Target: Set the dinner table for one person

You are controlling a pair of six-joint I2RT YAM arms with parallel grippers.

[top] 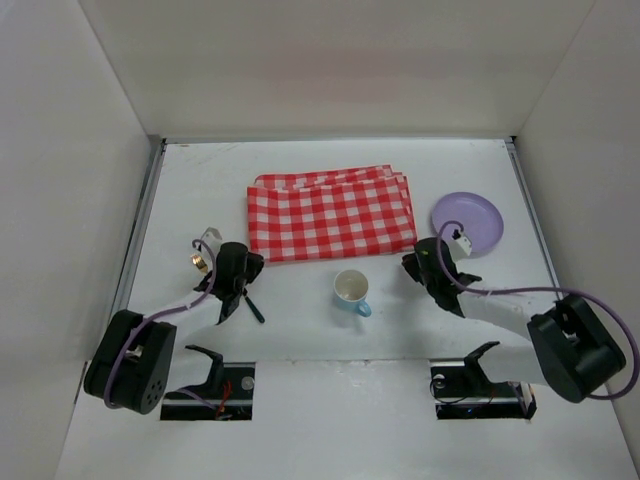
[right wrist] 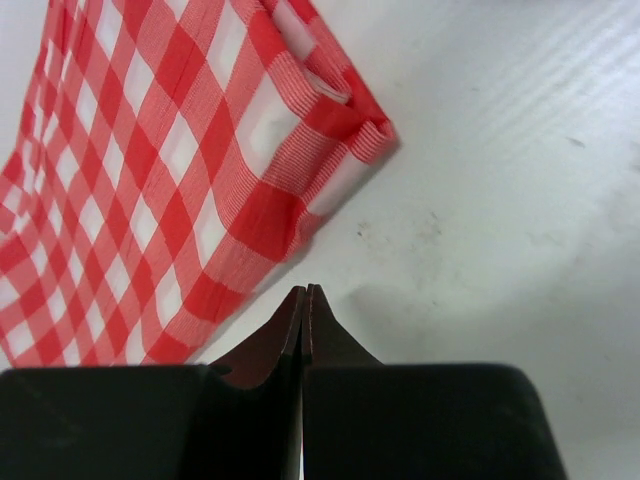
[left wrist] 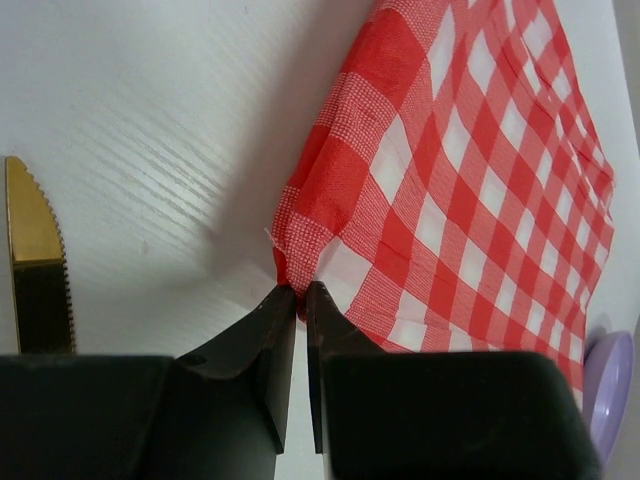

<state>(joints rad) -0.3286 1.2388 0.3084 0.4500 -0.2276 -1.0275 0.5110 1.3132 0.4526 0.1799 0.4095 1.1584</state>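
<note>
The dinner table is a white tabletop with grey rails. A folded red-and-white checkered cloth lies at its middle back. My left gripper is at the cloth's near left corner. In the left wrist view the gripper is shut, and its tips pinch that corner of the cloth. My right gripper sits by the cloth's near right corner. In the right wrist view the gripper is shut and empty, just off the edge of the cloth.
A purple plate lies right of the cloth, and its rim shows in the left wrist view. A white cup with a blue handle stands near the front middle. A knife with a gold blade and black handle lies partly under my left gripper.
</note>
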